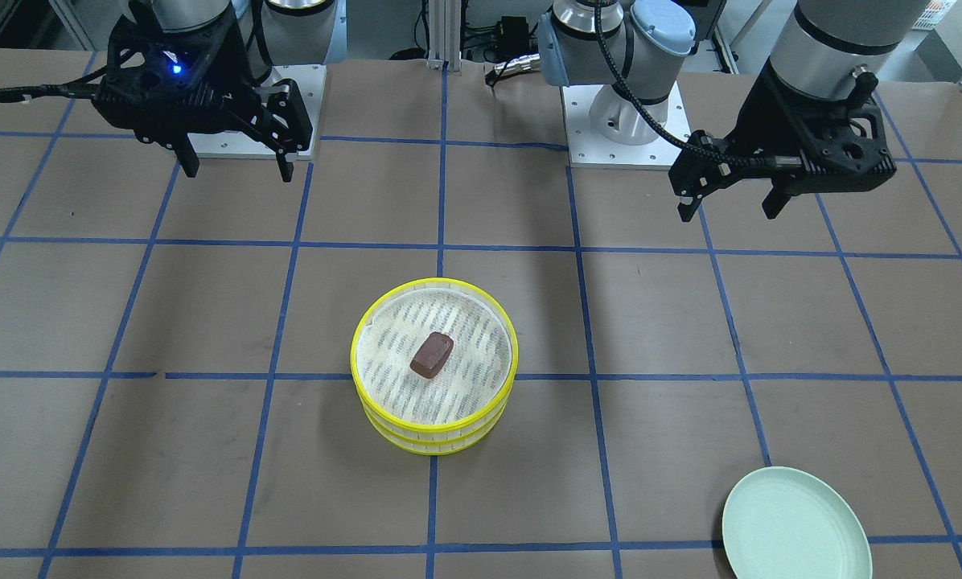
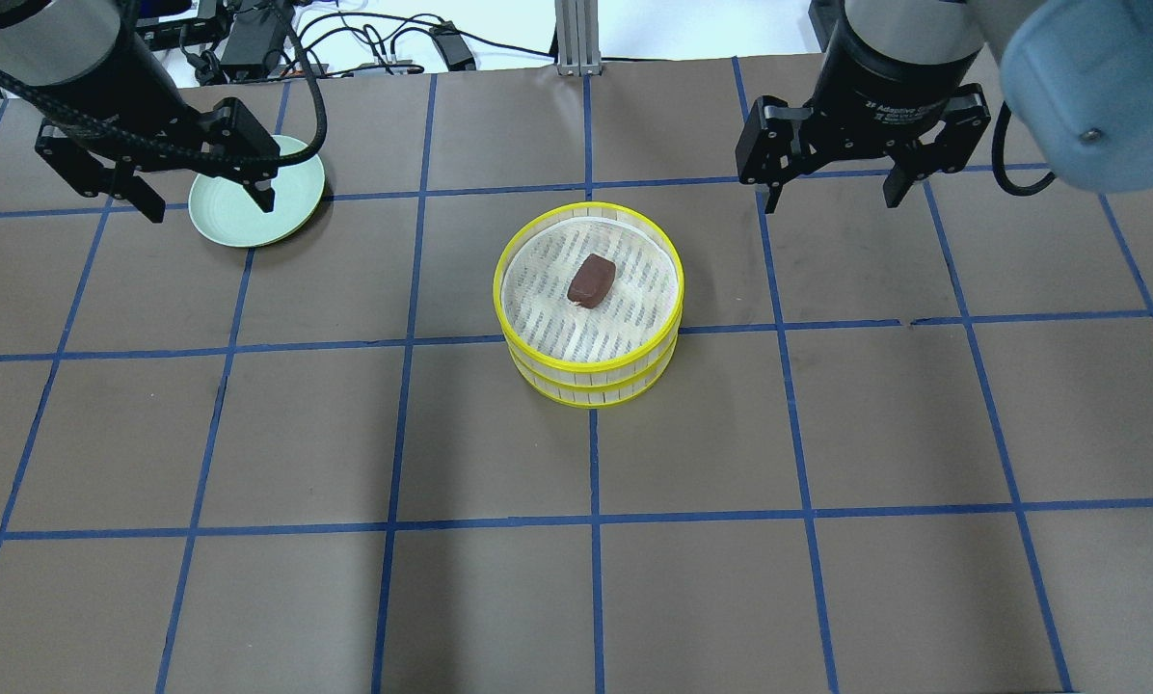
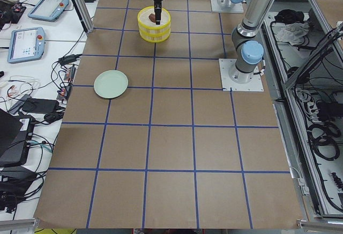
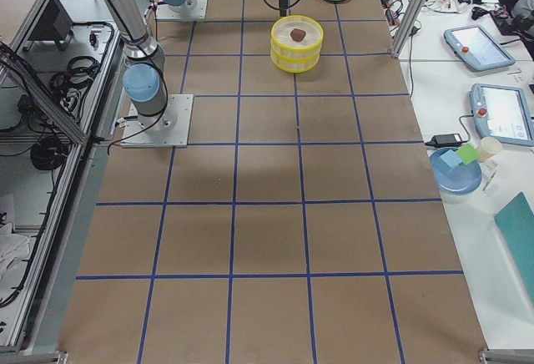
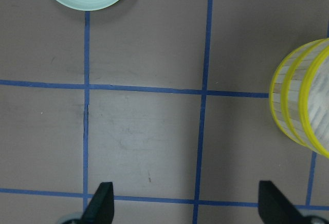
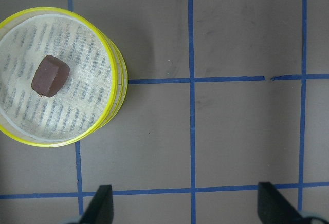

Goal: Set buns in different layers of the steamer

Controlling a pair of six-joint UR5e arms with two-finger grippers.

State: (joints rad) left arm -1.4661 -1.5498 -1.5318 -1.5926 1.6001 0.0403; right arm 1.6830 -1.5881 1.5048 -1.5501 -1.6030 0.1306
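Note:
Two steamer trays stand stacked at the table's middle, the upper tray [image 2: 499, 289] on the lower tray [image 2: 591, 397]. The dark reddish-brown bun [image 2: 592, 280] lies in the upper tray, also in the front view [image 1: 432, 355] and the right wrist view [image 6: 50, 75]. The cream-white bun shows in no view. My left gripper [image 2: 212, 207] is open and empty, high over bare table, far left of the stack. My right gripper [image 2: 834, 202] is open and empty, up and to the stack's right. The stack's side [image 5: 303, 100] shows in the left wrist view.
A pale green plate [image 2: 297, 183] lies bare at the far left, at the lower right in the front view [image 1: 795, 527]. The brown table [image 2: 576, 578] carries a blue tape grid. The arm bases stand on white plates [image 1: 610, 137] at the robot's side.

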